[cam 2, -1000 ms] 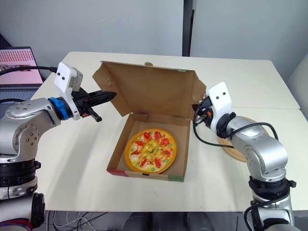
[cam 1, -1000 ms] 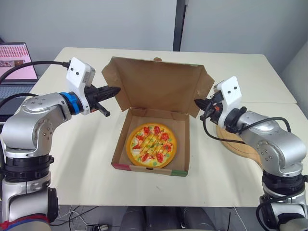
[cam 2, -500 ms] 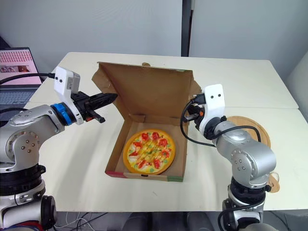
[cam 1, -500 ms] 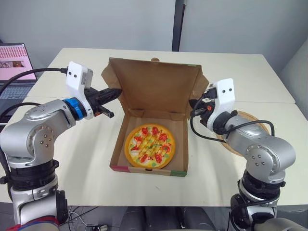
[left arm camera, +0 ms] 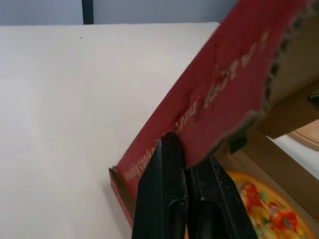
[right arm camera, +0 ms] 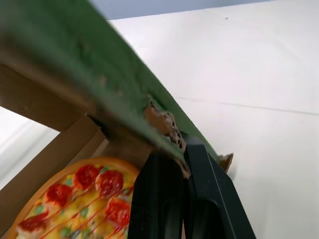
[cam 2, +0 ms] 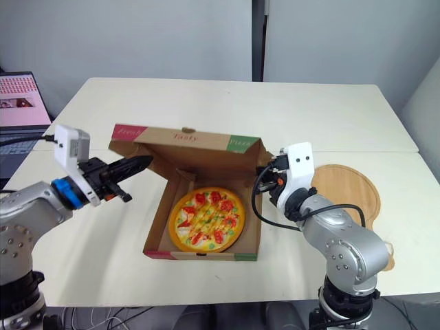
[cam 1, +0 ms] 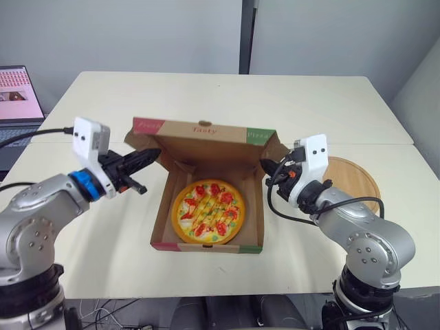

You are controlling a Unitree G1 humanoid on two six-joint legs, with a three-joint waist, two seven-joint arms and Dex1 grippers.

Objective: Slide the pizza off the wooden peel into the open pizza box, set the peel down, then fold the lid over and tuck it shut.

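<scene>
Now the pizza [cam 1: 206, 218] lies flat inside the pizza box [cam 1: 206, 245], in the middle of the desk [cam 1: 103, 240]. The lid [cam 1: 206, 129] is half way down and leans over the back of the box. The left end effector [cam 1: 155, 152] is at the lid's left corner. Its two black fingers are pressed together, and the tips touch the lid's red edge. The right end effector [cam 1: 265, 163] is at the lid's right corner. Its fingers are pressed together too, with the tips right under the green edge. I cannot tell if either one pinches the cardboard. The pizza is below and between both end effectors. The wooden peel [cam 1: 354, 179] lies flat on the desk, right of the box and not touching it
</scene>
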